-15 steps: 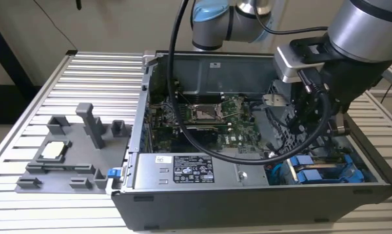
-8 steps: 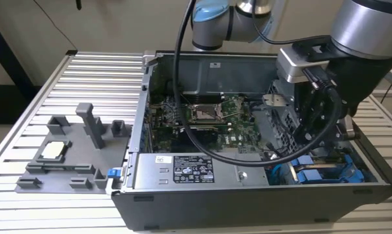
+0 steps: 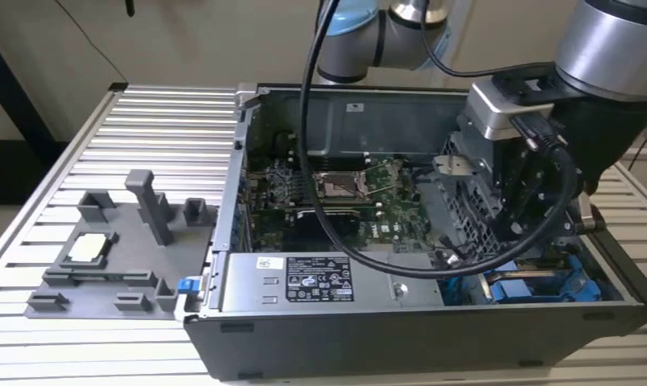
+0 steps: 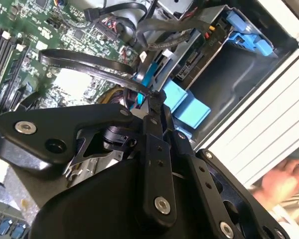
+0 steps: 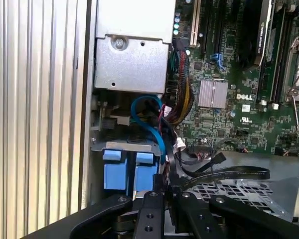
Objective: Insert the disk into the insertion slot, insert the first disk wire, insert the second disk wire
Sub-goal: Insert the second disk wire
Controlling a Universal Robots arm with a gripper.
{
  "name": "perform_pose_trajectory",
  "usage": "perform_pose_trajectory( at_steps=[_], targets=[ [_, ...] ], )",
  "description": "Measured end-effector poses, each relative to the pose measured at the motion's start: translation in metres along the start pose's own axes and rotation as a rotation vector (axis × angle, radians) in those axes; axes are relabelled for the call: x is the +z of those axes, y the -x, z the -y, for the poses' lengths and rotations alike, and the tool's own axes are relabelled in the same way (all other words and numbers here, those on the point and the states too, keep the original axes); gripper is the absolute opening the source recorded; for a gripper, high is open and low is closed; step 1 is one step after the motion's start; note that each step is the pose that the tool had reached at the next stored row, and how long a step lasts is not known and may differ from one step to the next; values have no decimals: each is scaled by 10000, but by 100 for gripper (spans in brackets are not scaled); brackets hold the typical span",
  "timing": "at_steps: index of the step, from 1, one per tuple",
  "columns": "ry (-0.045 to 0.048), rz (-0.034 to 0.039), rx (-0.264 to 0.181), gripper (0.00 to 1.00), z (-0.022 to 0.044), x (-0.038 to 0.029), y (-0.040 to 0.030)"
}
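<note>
One flat black wire [image 5: 224, 174] sits pinched between my black fingers [image 5: 154, 199], which are closed on its end just above the bright blue plastic tabs of the disk carrier [image 5: 122, 169]; in the second wrist view the same wire [image 4: 84, 62] loops away from my gripper [image 4: 157, 102] over the green motherboard [image 4: 35, 30]. The silver-grey disk in its blue carrier [image 4: 189, 64] lies inside the insertion slot [image 4: 229, 84], the grey metal bay with blue rails in the corner of the open dark grey computer case [image 3: 410, 338]. In the exterior view my gripper [image 3: 522, 233] reaches down into that corner, beside the perforated grey metal cage [image 3: 468, 201], with the blue rails of the slot [image 3: 538, 285] showing below it. A thin blue cable [image 5: 152, 127] curves near the carrier.
</note>
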State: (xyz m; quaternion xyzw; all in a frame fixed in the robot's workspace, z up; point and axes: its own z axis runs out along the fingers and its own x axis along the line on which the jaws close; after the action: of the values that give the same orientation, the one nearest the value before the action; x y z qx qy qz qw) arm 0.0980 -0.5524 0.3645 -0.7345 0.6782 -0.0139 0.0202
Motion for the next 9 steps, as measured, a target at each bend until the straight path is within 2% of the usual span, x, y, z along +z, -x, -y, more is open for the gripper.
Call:
perform_pose_trajectory(
  at_steps=[3, 6, 9],
  targets=[
    [3, -35, -1, 16, 63, 23, -6],
    [8, -102, -5, 16, 133, 43, -14],
    [13, -162, -8, 16, 170, 63, -25]
  ],
)
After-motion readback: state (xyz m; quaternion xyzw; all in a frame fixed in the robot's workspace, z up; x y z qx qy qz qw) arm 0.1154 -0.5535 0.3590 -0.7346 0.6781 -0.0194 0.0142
